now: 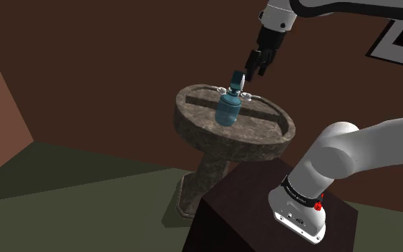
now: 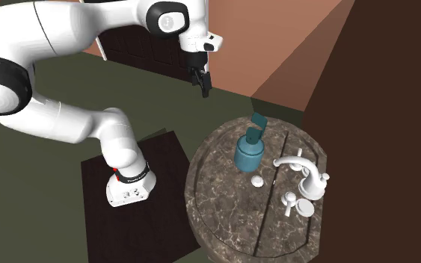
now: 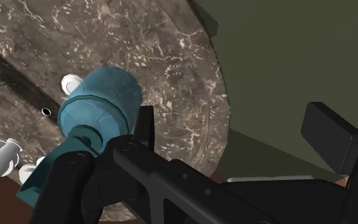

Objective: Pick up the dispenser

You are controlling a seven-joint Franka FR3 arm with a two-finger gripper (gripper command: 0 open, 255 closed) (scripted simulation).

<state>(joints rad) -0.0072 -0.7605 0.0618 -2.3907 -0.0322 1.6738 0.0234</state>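
Dispenser, teal and upright, stands on the stone sink just beside the faucet, while the pincer hangs above, spread and empty, seemingly off-centre, so lowering straight might land one finger on the pump and topple it.

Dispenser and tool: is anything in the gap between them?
Nothing. In the second exterior view, the stretch from the open tool down to the dispenser is bare air.

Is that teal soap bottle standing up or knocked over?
Upright: the dispenser stands on its base on the sink, pump on top.
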